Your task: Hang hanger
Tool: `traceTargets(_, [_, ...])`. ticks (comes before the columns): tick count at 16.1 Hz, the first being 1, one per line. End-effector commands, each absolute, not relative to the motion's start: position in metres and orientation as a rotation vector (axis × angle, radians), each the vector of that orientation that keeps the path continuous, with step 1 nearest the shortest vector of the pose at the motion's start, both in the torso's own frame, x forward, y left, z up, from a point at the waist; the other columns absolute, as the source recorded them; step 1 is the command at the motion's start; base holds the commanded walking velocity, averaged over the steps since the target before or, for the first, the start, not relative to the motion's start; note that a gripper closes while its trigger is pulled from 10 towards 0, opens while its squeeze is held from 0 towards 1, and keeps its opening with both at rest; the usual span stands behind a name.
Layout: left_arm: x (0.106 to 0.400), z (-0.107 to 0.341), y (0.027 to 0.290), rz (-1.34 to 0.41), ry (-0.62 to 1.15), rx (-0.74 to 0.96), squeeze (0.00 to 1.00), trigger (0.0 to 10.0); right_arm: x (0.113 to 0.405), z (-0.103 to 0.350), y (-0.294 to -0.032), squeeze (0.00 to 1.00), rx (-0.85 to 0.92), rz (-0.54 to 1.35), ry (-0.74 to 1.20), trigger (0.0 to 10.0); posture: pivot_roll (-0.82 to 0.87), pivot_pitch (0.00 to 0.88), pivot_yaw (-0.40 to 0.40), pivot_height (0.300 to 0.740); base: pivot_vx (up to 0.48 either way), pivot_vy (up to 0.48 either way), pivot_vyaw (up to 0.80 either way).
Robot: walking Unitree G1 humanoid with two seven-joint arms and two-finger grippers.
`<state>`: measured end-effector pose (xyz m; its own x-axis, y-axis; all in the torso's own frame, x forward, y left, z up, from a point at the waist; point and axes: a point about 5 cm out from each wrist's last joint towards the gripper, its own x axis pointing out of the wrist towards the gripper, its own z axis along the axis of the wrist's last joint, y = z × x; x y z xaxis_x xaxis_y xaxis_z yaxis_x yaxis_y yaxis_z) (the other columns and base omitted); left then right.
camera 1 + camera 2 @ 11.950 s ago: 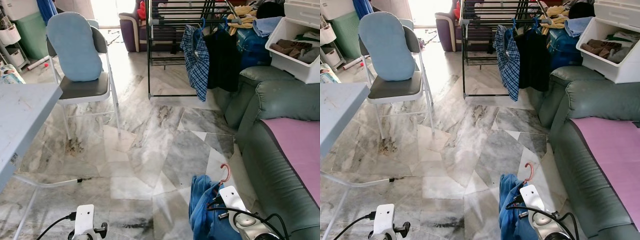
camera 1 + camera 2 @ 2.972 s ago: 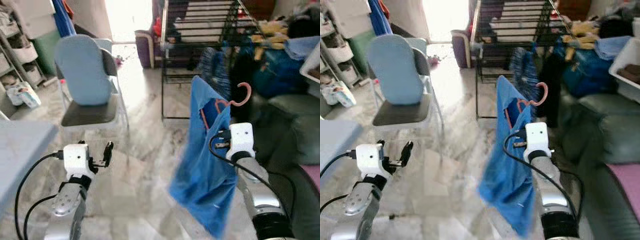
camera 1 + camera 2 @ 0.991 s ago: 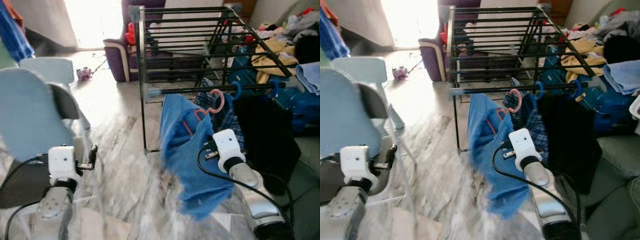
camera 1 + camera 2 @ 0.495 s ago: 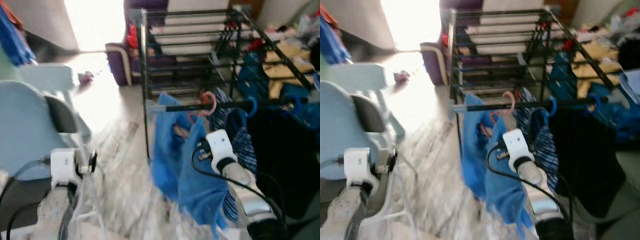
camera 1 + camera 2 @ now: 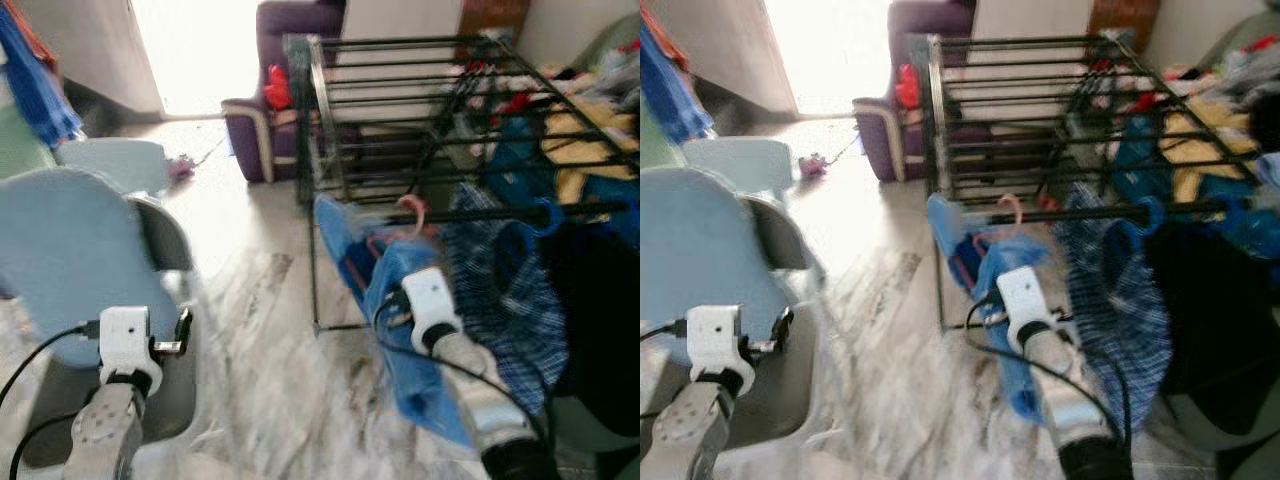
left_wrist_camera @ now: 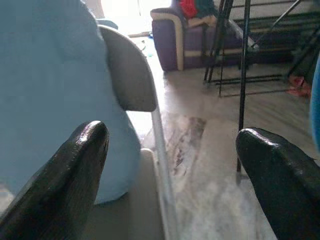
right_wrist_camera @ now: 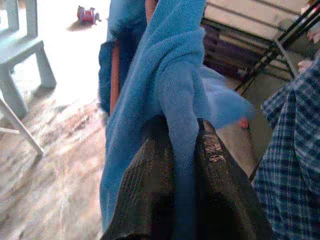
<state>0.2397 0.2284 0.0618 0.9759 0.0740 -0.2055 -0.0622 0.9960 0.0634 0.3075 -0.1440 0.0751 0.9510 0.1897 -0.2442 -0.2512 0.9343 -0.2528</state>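
The right gripper [image 7: 177,165] is up in front of the black drying rack [image 5: 400,110], its two black fingers [image 7: 150,195] pinched tight on a fold of the blue garment [image 5: 385,290]; that garment hangs on the pink hanger [image 5: 412,212], whose hook now sits right at the rack's front rail, though the blur hides whether it rests on the rail or just touches it. Half a second ago the hook was at the same rail but the whole scene sat further left; the camera has swung, and the rack now fills the upper right. Twelve seconds back the garment was bunched low near the floor beside the green sofa; three seconds back it was lifted well short of the rack. Next along the rail hang a blue checked shirt [image 5: 505,290] and a black garment [image 5: 600,310]. The left gripper [image 6: 170,165] hovers with its jaws wide and empty, just in front of the grey chair [image 5: 165,240] with its pale blue cushion [image 5: 70,250]; the marble floor [image 5: 270,380] streaks with motion blur.
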Motion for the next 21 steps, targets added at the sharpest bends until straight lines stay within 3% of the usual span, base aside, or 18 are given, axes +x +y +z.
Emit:
traceTargets(1, [0.244, 0.065, 0.22, 0.037, 0.195, 0.048, 0.0, 10.0, 0.312, 0.078, -0.155, 0.0, -0.309, 0.176, 0.22, 10.0, -0.09, 0.0, 0.058, 0.736, 0.0, 0.0, 0.0])
traceTargets(8, [0.247, 0.07, 0.213, -0.005, 0.154, 0.02, 0.0, 10.0, 0.324, 0.079, -0.171, 0.0, -0.324, 0.114, 0.259, 10.0, -0.09, 0.0, 0.049, 0.736, 0.0, 0.0, 0.0])
traceTargets(17, [0.245, 0.069, 0.206, -0.038, 0.155, 0.013, 0.0, 10.0, 0.337, 0.091, -0.179, 0.0, -0.333, 0.047, 0.204, 10.0, -0.09, 0.0, 0.048, 0.736, 0.408, 0.0, 0.0])
traceTargets(21, [0.245, 0.068, 0.206, -0.025, 0.163, 0.021, 0.0, 10.0, 0.336, 0.087, -0.175, 0.0, -0.325, 0.083, 0.216, 10.0, -0.09, 0.0, 0.048, 0.736, 0.0, 0.0, 0.0])
